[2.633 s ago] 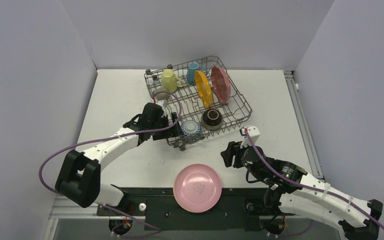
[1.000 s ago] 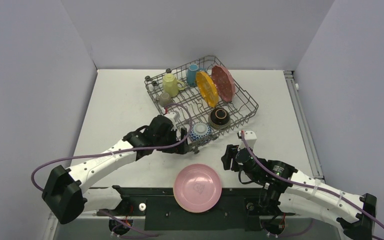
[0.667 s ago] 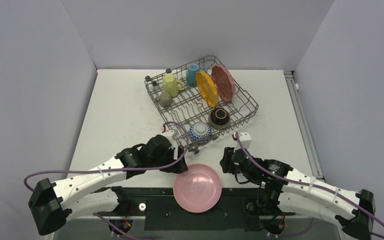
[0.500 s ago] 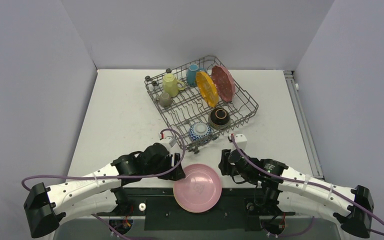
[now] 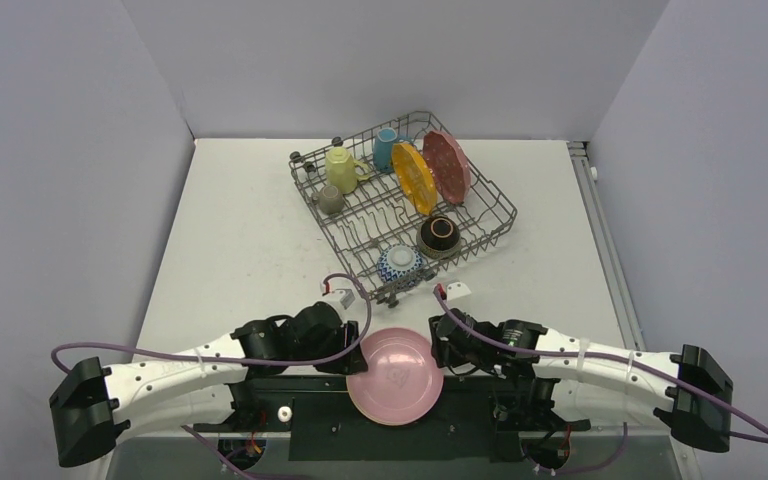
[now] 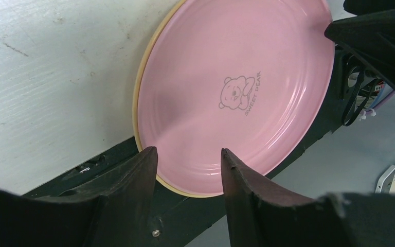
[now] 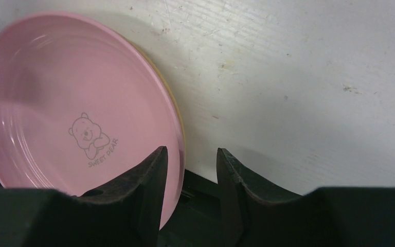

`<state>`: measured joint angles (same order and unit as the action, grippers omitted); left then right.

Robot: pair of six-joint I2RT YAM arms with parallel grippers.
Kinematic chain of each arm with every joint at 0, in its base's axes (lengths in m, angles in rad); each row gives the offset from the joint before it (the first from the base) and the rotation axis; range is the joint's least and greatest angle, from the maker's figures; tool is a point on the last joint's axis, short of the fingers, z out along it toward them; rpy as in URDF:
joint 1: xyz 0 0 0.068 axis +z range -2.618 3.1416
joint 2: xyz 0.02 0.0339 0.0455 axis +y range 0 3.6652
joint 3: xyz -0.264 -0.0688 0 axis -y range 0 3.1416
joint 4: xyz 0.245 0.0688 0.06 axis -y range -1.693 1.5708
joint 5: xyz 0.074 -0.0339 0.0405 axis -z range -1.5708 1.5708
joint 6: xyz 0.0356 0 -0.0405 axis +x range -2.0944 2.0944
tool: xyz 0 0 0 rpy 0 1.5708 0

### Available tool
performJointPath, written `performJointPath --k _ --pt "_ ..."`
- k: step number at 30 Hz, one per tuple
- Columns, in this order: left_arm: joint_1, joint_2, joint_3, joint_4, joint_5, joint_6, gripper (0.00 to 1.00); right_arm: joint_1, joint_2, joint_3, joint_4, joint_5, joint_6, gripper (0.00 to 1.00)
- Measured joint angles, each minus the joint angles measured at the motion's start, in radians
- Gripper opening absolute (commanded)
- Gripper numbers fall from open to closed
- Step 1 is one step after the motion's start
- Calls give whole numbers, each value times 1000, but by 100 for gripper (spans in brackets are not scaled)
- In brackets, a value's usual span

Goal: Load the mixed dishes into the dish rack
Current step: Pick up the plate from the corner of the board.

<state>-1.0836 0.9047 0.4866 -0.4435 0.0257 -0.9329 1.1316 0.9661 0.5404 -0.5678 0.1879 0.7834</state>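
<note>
My left arm has swung back from the dish rack (image 5: 365, 215) to the near edge of the table (image 5: 250, 230). There my left tool (image 5: 353, 350) and right tool (image 5: 440, 345) now flank the pink plate (image 5: 395, 375). Seconds ago the left tool was at the rack's near corner, beside the blue-white bowl (image 5: 400, 264), and the right hovered over bare table to the rack's right. The rack itself has also turned slightly since then.

Both tools have their jaws spread and hold nothing. In the left wrist view the left tool (image 6: 187, 154) hangs over the near-left rim of the plate (image 6: 236, 92). In the right wrist view the right tool (image 7: 190, 153) straddles the right rim of the plate (image 7: 72, 118). I cannot tell whether either one touches it.

The dark-brown bowl (image 5: 439, 236), orange plate (image 5: 413, 178), red patterned plate (image 5: 447, 167), pale-yellow mug (image 5: 341, 168), light-blue mug (image 5: 386, 148) and small olive mug (image 5: 330, 200) are already racked. The pink plate looks to be the only dish in view still outside, so I judge the loading to be near its end.

The plate lies flat and face up, partly overhanging the table onto the black base rail (image 5: 310, 405). It is round and glossy, with a small bear drawing and the words "SWEET DEAR" at its centre. A tan edge shows beneath its rim, and I cannot tell whether that is its underside or a second plate.
</note>
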Motion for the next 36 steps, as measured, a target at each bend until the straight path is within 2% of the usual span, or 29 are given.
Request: performJointPath --k 9,20,28,36 --pt "-9 40 -27 50 0 -8 40 54 61 0 14 -2 12 29" --pt "-9 48 -40 83 0 -10 39 72 94 0 18 10 15 1" --pt "-9 47 -56 100 0 -22 40 92 94 19 4 51 23 0" --pt "-9 40 -56 101 0 -29 56 171 112 103 -74 150 40 0"
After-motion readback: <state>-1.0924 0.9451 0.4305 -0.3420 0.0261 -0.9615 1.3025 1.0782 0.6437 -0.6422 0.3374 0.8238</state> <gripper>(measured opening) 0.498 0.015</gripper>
